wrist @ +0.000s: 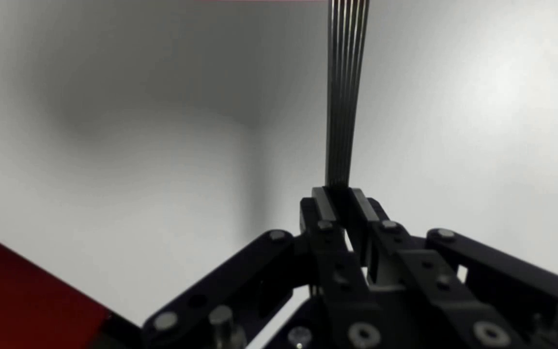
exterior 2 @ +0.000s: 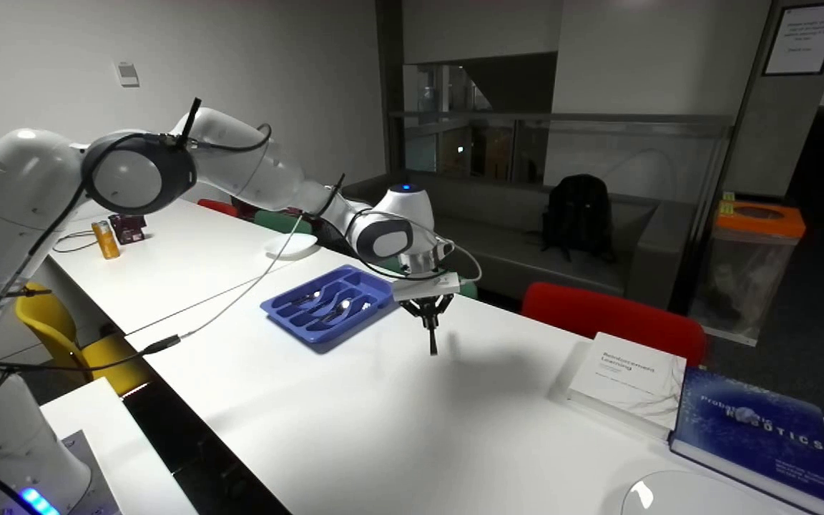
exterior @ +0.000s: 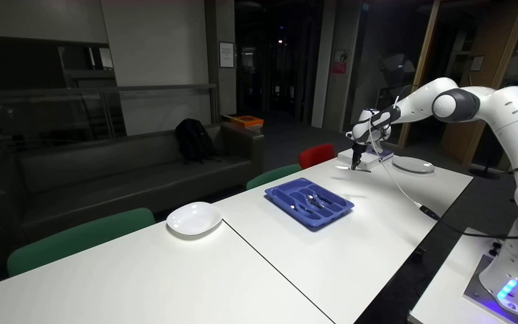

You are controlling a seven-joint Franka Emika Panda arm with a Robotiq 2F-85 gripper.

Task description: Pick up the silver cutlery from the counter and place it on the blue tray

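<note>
One black claw [wrist: 341,195] has its tips squeezed together on silver cutlery [wrist: 343,106], which sticks out toward 12 o'clock in the wrist view; both hang above the white table [exterior: 353,261]; in an exterior view the blue tray [exterior: 331,215] is at 8 o'clock from the claw, with more cutlery [exterior: 315,202] in its slots; a white plate [exterior: 194,218] sits at 9 o'clock from the tray.

In an exterior view, right of the jaws, a white book [exterior 2: 626,379] bore “Reinforcement Learning”; farther from them, a blue book [exterior 2: 755,436] bore “ROBOTICS” under a half-lost “Proba…”. A framed notice [exterior 2: 805,39], well above the jaws, was blurred.
</note>
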